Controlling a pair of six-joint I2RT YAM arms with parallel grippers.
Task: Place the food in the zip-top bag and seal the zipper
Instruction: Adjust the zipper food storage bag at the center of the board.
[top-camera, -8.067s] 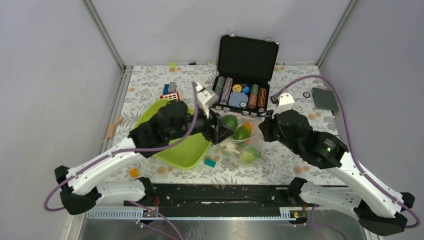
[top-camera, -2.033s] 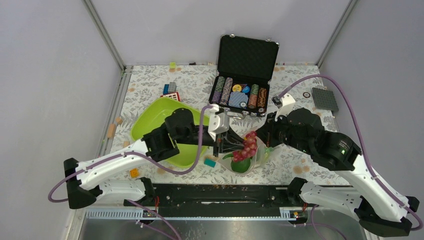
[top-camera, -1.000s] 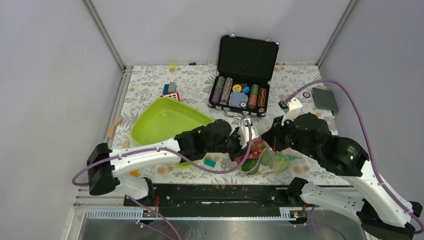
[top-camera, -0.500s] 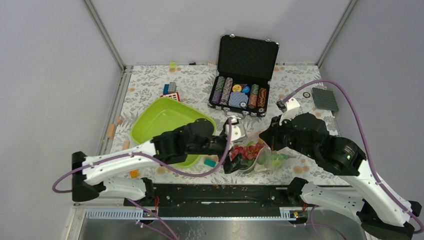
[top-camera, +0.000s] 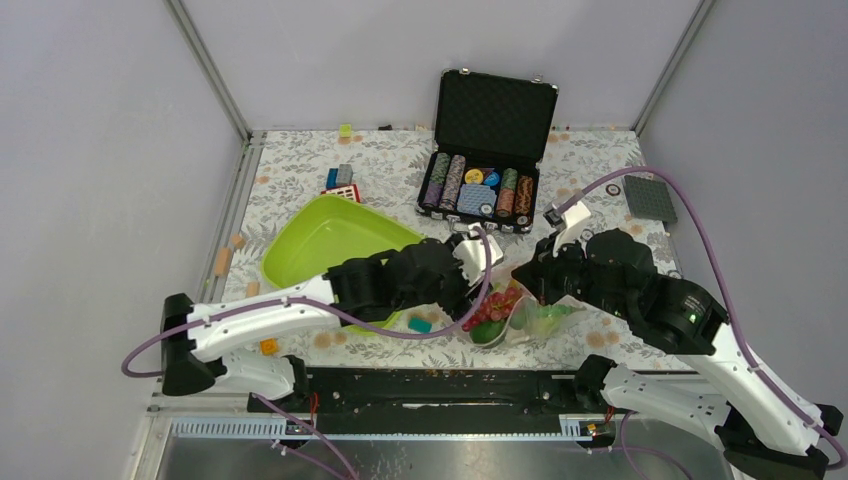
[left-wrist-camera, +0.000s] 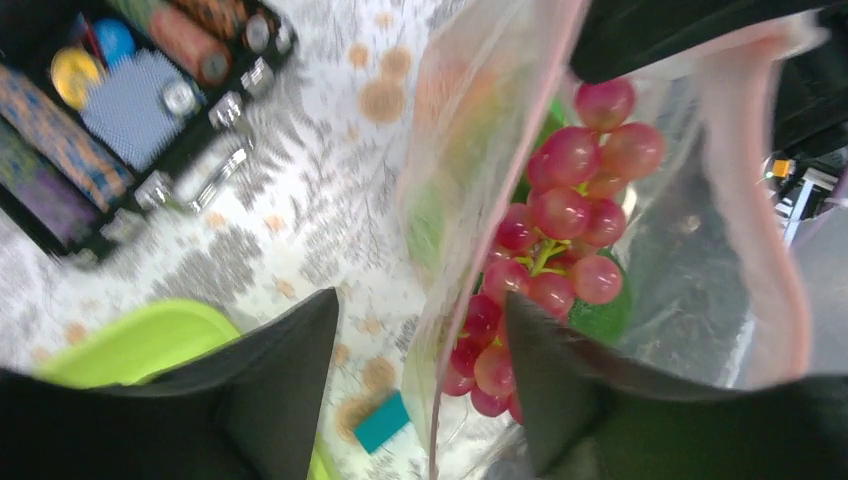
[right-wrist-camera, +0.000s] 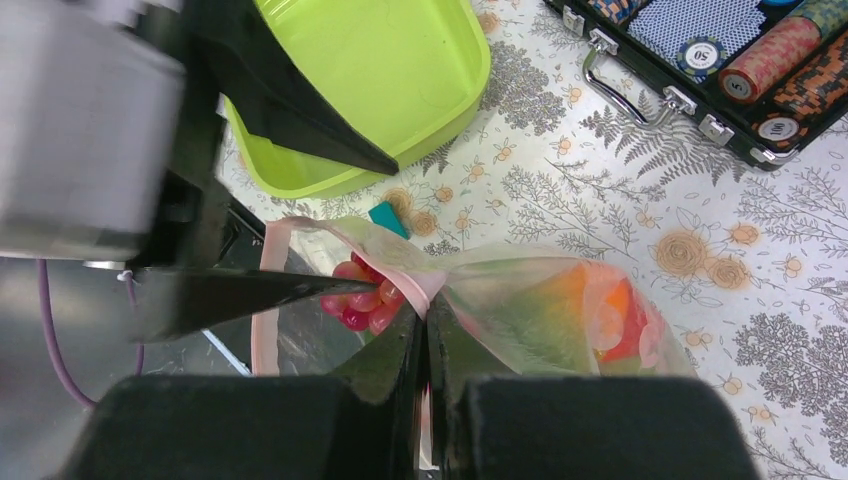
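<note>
My right gripper (top-camera: 530, 283) is shut on the pink zipper (right-wrist-camera: 262, 330) of the clear zip-top bag (top-camera: 535, 318) and holds its mouth up and open; the wrist view shows it pinching the strip (right-wrist-camera: 425, 310). My left gripper (left-wrist-camera: 420, 400) is open and straddles the bag's rim, one finger (left-wrist-camera: 560, 380) inside and one (left-wrist-camera: 280, 380) outside. The purple-red grapes (left-wrist-camera: 560, 230) lie just inside the mouth, over a dark green fruit (left-wrist-camera: 600, 320). Orange and red food (right-wrist-camera: 610, 310) shows through the bag's far end.
The lime-green tray (top-camera: 320, 240) lies left of the bag, under my left arm. A teal block (top-camera: 420, 324) lies by the bag. The open black case of poker chips (top-camera: 490, 150) stands behind. A grey baseplate (top-camera: 650, 198) is at the far right, and building blocks (top-camera: 340, 180) at the back left.
My left gripper brought the grapes from above the bag into its mouth, and its jaws are now apart. My right gripper has kept its pinch on the bag's rim, shifting slightly.
</note>
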